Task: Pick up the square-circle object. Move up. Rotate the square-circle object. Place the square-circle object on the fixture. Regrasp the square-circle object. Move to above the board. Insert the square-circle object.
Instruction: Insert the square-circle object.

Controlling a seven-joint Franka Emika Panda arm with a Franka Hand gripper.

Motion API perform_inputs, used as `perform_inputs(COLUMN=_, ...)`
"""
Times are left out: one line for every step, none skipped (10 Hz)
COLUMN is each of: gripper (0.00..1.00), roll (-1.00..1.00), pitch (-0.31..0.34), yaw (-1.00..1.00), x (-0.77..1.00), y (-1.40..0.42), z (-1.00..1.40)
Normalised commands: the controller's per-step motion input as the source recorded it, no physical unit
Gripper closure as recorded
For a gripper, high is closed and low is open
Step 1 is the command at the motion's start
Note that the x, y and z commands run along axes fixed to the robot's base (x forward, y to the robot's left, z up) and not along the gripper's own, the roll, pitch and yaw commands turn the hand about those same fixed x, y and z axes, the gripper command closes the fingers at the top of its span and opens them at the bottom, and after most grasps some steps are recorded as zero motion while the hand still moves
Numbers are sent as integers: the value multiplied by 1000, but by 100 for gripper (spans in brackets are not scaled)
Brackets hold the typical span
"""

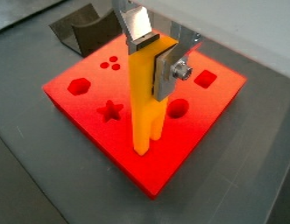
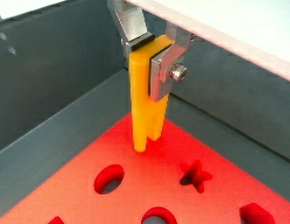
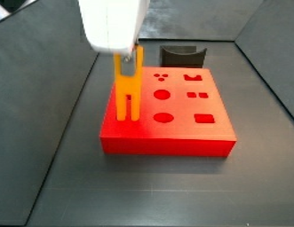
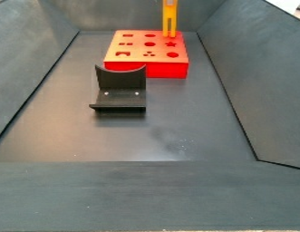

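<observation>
Two silver fingers (image 1: pixel 137 26) of the gripper (image 1: pixel 155 54) are clamping the upper end of the square-circle object (image 1: pixel 145 101), which is hanging upright with its two prongs pointing down at the board (image 1: pixel 117 131). In both wrist views the yellow-orange peg (image 2: pixel 146 105) is showing pinched between a flat plate on one side and a padded finger with a screw (image 2: pixel 173 66) on the other, so the jaws are closing on the piece itself. Its prong tips are sitting very near the red top, close to an edge of the block; whether they are touching the surface or standing just above it cannot be told. In a side view, taking the board (image 3: pixel 173 111) as a clock face, the peg (image 3: pixel 126 84) is standing at about 8 o'clock, beside the left edge and apart from the star and circle cut-outs, while the fixture (image 3: pixel 182 56) is sitting beyond the block at about 12 o'clock, near its far edge. In a side view from the opposite end, the fixture (image 4: pixel 120 87) is lying on the dark floor nearer the camera, the board (image 4: pixel 146 54) behind it, and the peg (image 4: pixel 170 18) is rising at the board's far right corner, its top cut off by the frame.
</observation>
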Motion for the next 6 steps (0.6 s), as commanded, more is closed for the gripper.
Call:
perform_inputs(gripper=100, roll=26, pitch=-69, yaw=0, x=0, y=0, z=-457)
perform_inputs(gripper=100, roll=14, pitch=-60, yaw=0, x=0, y=0, z=-471)
perform_inputs(gripper=100, roll=11, pitch=-59, yaw=0, x=0, y=0, z=-420)
perform_inputs(gripper=100, roll=0, pitch=-91, yaw=0, x=0, y=0, z=-149)
perform_inputs(gripper=100, roll=0, pitch=0, yaw=-11, x=-23, y=0, z=0)
perform_inputs(gripper=100, roll=0, pitch=0, yaw=0, x=0, y=0, z=0)
